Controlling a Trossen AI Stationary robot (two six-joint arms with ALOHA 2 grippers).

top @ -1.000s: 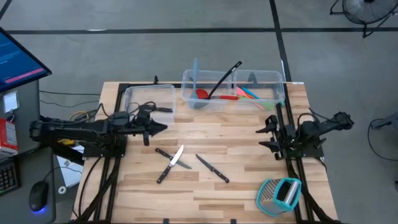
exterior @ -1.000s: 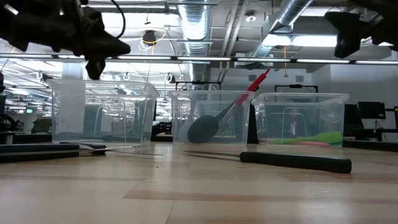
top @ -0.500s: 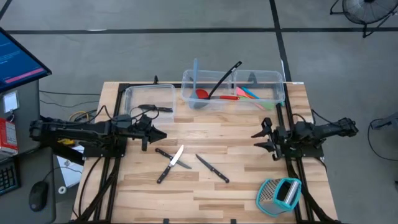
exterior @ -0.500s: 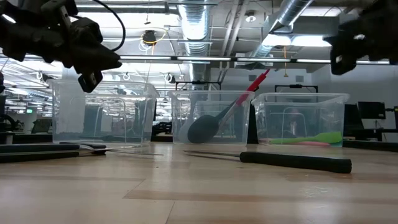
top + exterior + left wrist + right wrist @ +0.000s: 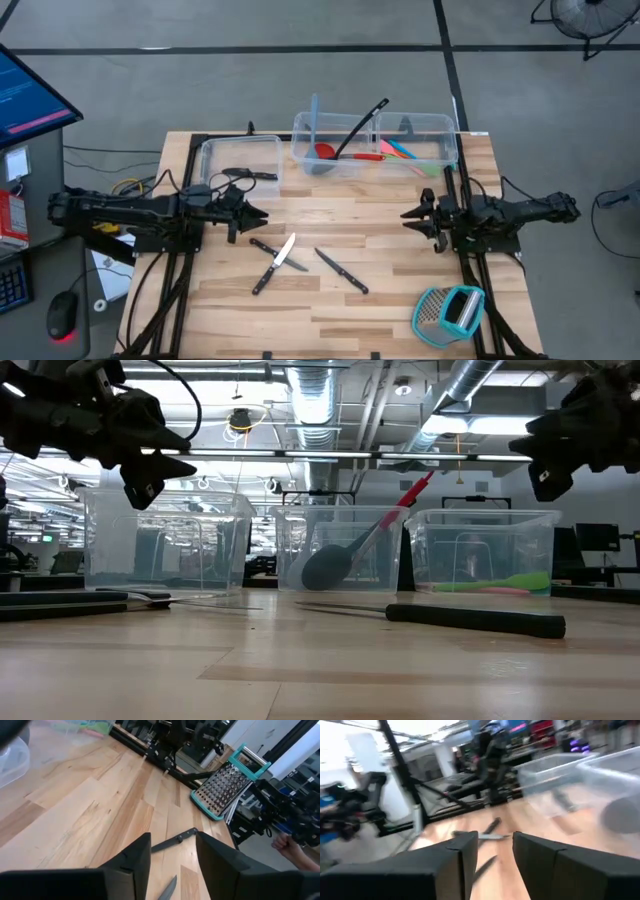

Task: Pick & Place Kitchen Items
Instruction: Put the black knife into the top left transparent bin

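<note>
Now your left gripper (image 5: 254, 212) has parted its jaws empty beside the left bin (image 5: 212, 152), knife (image 5: 262, 176) already inside; the right gripper (image 5: 412, 217), jaws apart and empty, has swung inward. Three knives (image 5: 275, 262) wait mid-table.

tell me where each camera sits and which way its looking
High view: above the table, looking straight down; both arms show, left gripper, right gripper.
Low view: table height, looking level at the clear bins; grippers hang overhead.
Left wrist: looks past its own fingers at the teal-framed grater.
Right wrist: looks past its fingers across the table.
Shared: the knives appear in high and left wrist views.
</note>
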